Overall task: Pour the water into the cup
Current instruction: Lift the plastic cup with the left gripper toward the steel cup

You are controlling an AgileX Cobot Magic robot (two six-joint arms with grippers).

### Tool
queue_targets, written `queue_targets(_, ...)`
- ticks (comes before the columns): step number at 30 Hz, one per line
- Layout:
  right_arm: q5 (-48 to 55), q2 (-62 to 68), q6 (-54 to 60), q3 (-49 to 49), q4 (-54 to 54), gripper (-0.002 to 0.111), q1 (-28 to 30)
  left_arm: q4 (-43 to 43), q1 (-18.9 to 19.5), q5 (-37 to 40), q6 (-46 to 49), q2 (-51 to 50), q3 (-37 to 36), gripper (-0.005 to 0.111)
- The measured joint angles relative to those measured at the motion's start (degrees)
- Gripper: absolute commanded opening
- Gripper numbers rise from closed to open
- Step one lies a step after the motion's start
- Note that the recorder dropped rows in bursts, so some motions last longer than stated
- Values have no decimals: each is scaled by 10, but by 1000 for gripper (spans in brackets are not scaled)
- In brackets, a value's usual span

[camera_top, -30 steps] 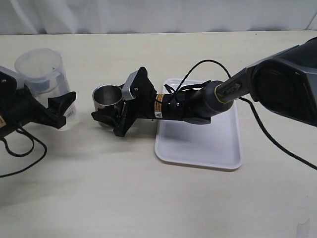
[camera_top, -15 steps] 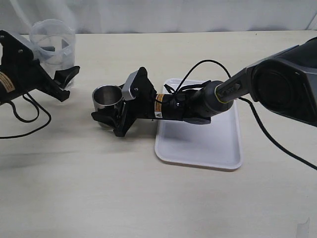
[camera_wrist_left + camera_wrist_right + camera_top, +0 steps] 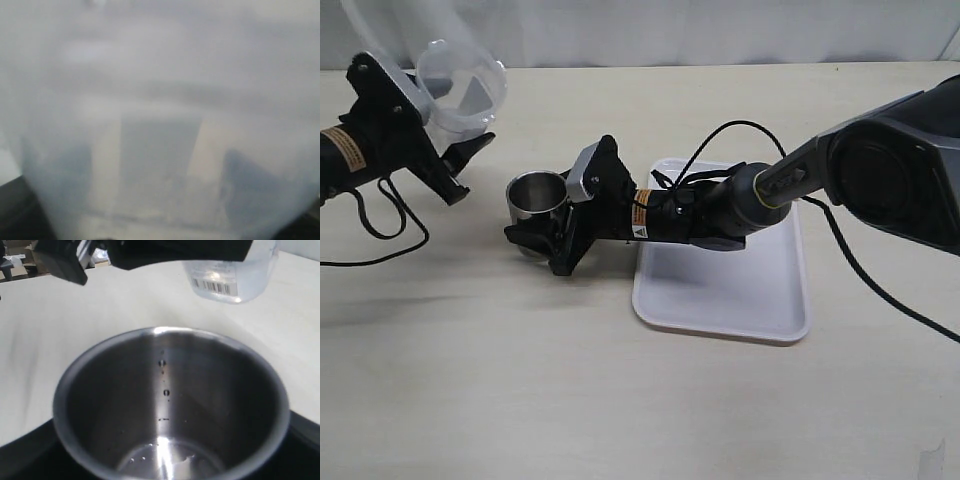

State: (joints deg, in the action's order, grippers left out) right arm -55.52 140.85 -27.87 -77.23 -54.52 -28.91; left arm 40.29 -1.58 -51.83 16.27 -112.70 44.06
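Two end effectors work above the table. The left end effector grips a clear plastic tumbler, lifted and tipped so that its mouth faces toward the steel cup; against the frame half a second earlier, the tumbler is nearer the cup and tilted further. The right end effector is closed around the cup, which stands upright on the table just beside the white tray, unmoved. In the right wrist view the cup holds only droplets of water at its bottom, with the barcoded tumbler beyond. The left wrist view is filled by the blurred tumbler wall; its water level cannot be told.
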Motion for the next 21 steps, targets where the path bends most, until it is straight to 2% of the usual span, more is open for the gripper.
queue_targets(7, 0, 0, 0, 0, 0, 4, 0, -5, -5, 24, 92, 0, 2, 0)
queue_targets(21, 0, 0, 0, 0, 0, 4, 0, -9, -5, 24, 267, 0, 2, 0)
